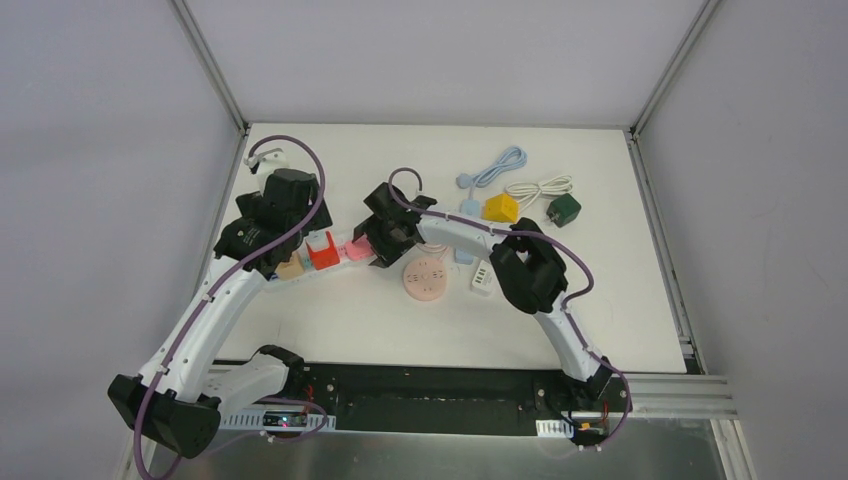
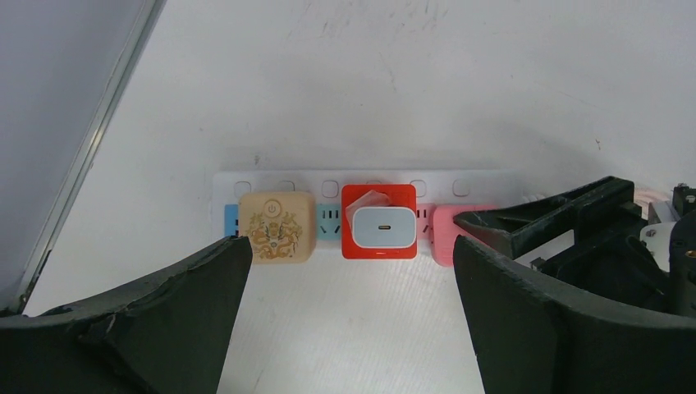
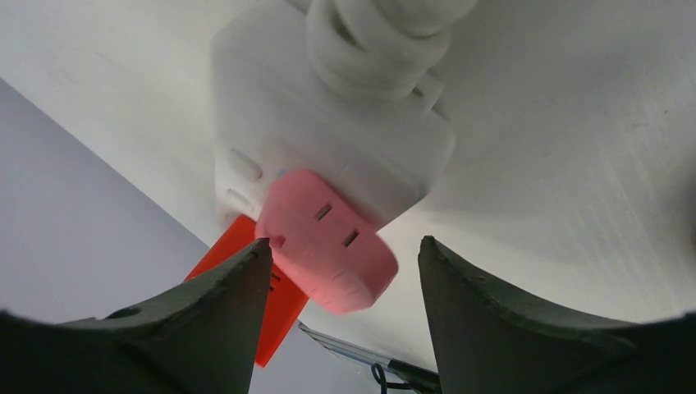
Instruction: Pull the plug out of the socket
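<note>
Pink plug (image 1: pixel 358 248) sits in the right end of a white power strip (image 1: pixel 300 272) left of the table's centre in the overhead view, beside a red plug (image 1: pixel 322 250), both arms reaching to the strip. From the left wrist, the left gripper (image 2: pixel 351 250) hangs spread wide and empty above the strip; pressing down there would likely steady it. From the right wrist, the right gripper (image 3: pixel 345 254) straddles the pink plug, partly open and not clearly touching, so it should close squarely, then draw straight out.
</note>
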